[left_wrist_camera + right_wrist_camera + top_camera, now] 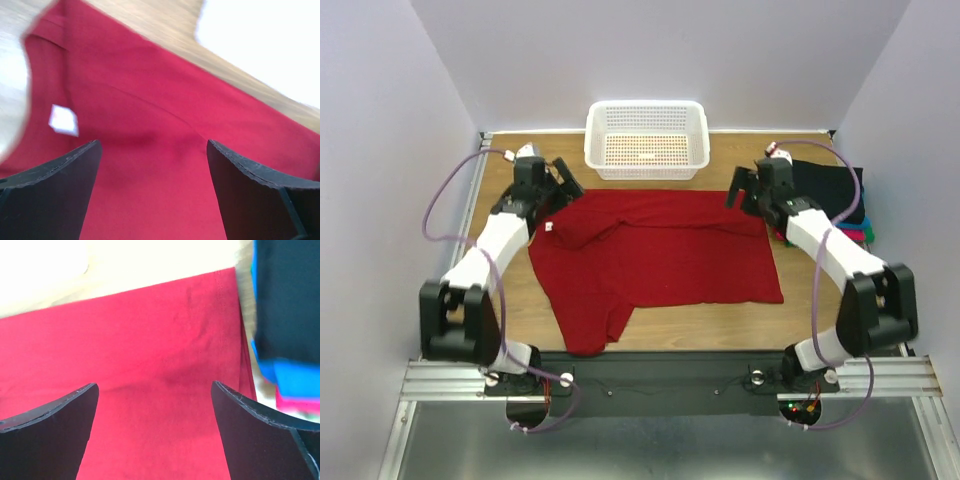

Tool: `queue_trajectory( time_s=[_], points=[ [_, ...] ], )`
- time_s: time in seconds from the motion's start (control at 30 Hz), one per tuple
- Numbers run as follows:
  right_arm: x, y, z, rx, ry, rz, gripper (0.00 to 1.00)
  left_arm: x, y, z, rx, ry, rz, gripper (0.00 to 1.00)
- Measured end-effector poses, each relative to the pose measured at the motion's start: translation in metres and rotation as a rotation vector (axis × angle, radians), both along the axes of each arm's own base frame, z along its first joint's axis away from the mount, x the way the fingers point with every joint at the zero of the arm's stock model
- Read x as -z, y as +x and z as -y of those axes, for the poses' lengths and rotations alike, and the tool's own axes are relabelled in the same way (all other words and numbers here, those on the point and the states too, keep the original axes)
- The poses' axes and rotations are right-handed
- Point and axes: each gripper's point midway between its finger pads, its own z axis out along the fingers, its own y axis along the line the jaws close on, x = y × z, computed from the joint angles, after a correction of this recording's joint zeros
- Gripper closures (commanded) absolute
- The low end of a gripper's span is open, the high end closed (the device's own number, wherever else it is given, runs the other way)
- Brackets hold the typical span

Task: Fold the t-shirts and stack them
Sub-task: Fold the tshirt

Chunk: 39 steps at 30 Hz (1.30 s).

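Basket (646, 140) blocks far centre; folded shirt stack (830, 190) hems R tool (741, 190); bare table (720, 325) near-right passable.

The wooden table (720, 325) carries three things. A dark red t-shirt (660, 250) lies spread across its middle, rumpled toward the left edge, with one part reaching close to the near edge. A white basket (596, 150) sits at the middle of the far edge. By the right edge lies a stack of folded shirts (830, 190), black on top, with blue and what seems to be magenta and green beneath.

The t-shirt (660, 250) lies before the basket (646, 170), folded stack (845, 190) at its right.
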Motion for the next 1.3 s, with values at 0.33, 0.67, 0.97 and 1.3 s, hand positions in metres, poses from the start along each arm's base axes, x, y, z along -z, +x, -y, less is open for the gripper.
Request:
queue_trajectory(
  time_s=[0.33,0.67,0.97,1.3],
  points=[
    [0.02,-0.081,0.007,0.007,0.078,-0.05,0.0,0.06,-0.13,0.027,-0.023,-0.029,-0.109,0.02],
    [0.069,-0.126,0.009,0.005,0.092,-0.201,0.0,0.098,-0.172,0.012,-0.106,-0.043,-0.208,0.02],
    [0.071,-0.16,0.014,0.052,0.147,-0.186,0.0,0.079,-0.218,0.036,-0.075,-0.238,-0.157,0.01],
    [0.069,-0.169,0.016,0.077,0.167,-0.19,0.0,0.088,-0.276,0.078,0.069,-0.306,-0.308,0.03]
  ],
)
